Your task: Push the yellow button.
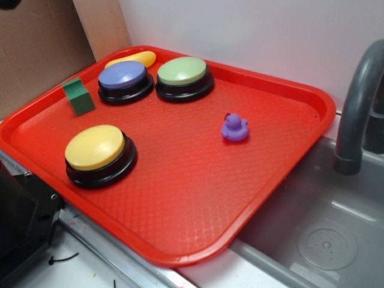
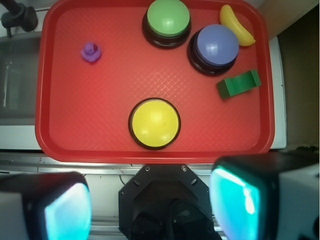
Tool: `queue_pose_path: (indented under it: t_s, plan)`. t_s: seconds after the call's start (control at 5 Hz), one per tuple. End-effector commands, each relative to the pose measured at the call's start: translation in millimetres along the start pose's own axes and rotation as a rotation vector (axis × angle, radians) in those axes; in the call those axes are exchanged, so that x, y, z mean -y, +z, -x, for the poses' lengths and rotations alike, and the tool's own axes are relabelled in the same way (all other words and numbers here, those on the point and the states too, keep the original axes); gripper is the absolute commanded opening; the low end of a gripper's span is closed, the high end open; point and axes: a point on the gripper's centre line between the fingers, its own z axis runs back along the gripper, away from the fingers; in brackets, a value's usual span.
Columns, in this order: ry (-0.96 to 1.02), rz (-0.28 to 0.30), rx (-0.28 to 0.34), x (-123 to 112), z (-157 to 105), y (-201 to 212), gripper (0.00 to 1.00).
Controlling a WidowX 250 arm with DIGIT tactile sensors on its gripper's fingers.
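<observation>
While the tool [image 2: 150, 205] hangs agape, three buttons sit apart — one yellow button [image 2: 154, 123].

A red tray [image 1: 282, 180] with a waffled floor holds several distractors — a green domed button [image 1: 184, 77] and a purple-blue domed button [image 1: 125, 81] side by side near the far edge, a yellow-orange oval [image 1: 132, 59] just behind the purple-blue one, a green block [image 1: 78, 96] beside it, and a small purple duck [image 1: 234, 128] standing apart. Beside the tray lies a grey sink [image 1: 318, 234] with a dark faucet [image 1: 357, 108]
</observation>
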Motion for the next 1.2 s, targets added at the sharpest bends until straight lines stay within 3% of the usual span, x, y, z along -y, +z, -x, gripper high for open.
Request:
queue_pose_path:
  t_s: [0.0,0.4,0.6,0.8,1.0]
  plan:
    - [0.0,0.0,0.0,0,0,0,1.0]
    - [-0.083,0.038,0.01,-8,-12,-89,1.0]
    - [-0.115,0.049,0.003,-11,-16,-116,1.0]
    - [-0.155,0.057,-0.041,-7,-23,-148,1.0]
    - [-0.187,0.051,-0.032,-5,-24,-166,1.0]
